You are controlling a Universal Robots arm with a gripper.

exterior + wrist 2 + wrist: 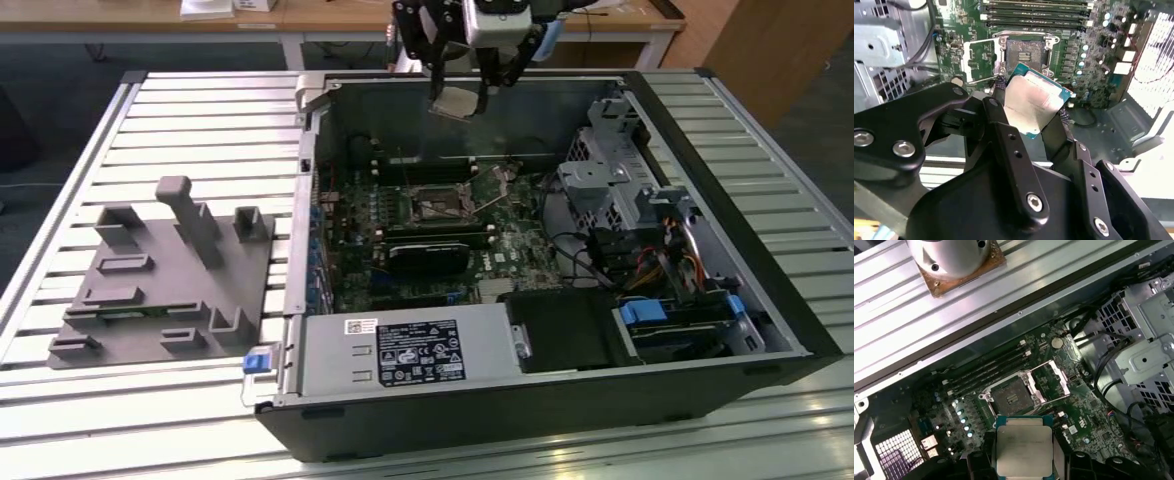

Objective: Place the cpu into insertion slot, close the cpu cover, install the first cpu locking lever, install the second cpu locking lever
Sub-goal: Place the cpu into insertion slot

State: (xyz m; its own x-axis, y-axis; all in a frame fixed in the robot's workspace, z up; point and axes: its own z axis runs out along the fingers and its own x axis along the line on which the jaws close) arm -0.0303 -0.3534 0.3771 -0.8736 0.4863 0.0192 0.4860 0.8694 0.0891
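Observation:
My gripper (pixel 461 92) hangs above the far wall of the open computer case (pixel 747 240), shut on the cpu (pixel 454 103). The chip's silvery top shows in both wrist views, cpu (pixel 1034 100) and cpu (pixel 1023 450), pinched by its edges between black fingers (pixel 999 107). Below it on the green motherboard, the insertion slot (pixel 1025 52) lies bare with a dark centre; it also appears as the insertion slot (pixel 1011 400) and, in the exterior view, the insertion slot (pixel 434 207). The cpu cover (pixel 1051 380) is swung open beside the socket, cpu cover (pixel 979 57).
A black card (pixel 427 250) sits just in front of the socket, and memory slots (pixel 1034 10) run along its other side. A drive cage with cables (pixel 614 185) and the power supply (pixel 400 352) crowd the case. A grey fixture (pixel 160 270) stands on the slatted table (pixel 200 120).

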